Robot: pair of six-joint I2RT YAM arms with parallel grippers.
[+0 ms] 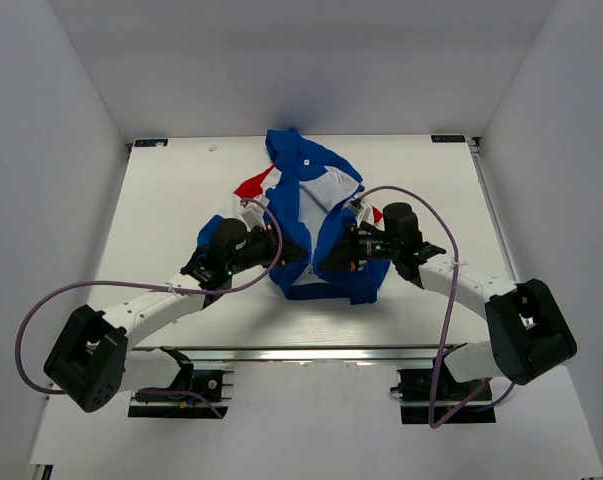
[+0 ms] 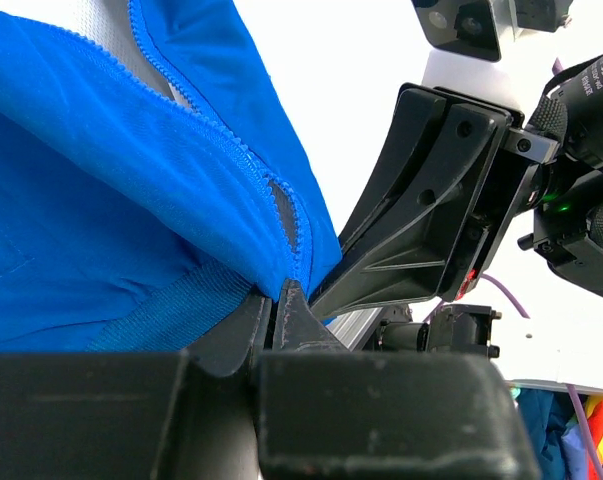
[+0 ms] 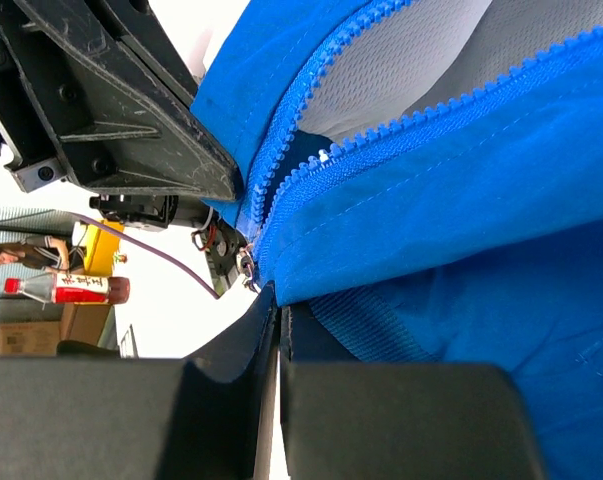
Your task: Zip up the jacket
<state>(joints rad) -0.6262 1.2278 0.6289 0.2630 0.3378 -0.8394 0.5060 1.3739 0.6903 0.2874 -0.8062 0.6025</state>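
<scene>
Lying rumpled in the middle of the white table is the royal-blue jacket, front side up and spread open. Its collar end points toward the far edge and its bottom hem toward my two bases. White mesh lining shows between the two front edges, and a red panel peeks out on the left side. The zipper is undone along the length I can see: its two rows of blue teeth run apart and draw together near the hem. A small pale metal piece sits where they meet, though I cannot tell what it is. My left gripper is clenched on the hem at the bottom of the left-hand front edge, with the fabric pinched between its black fingers right beside the teeth. My right gripper is closed tight on the hem of the other front edge, directly across from it. The two grippers sit just beside each other, nearly nose to nose, over the jacket's lower middle. A purple cable loops out from each arm. Beyond the table, in the right wrist view, a bottle with a red label stands in the background.
</scene>
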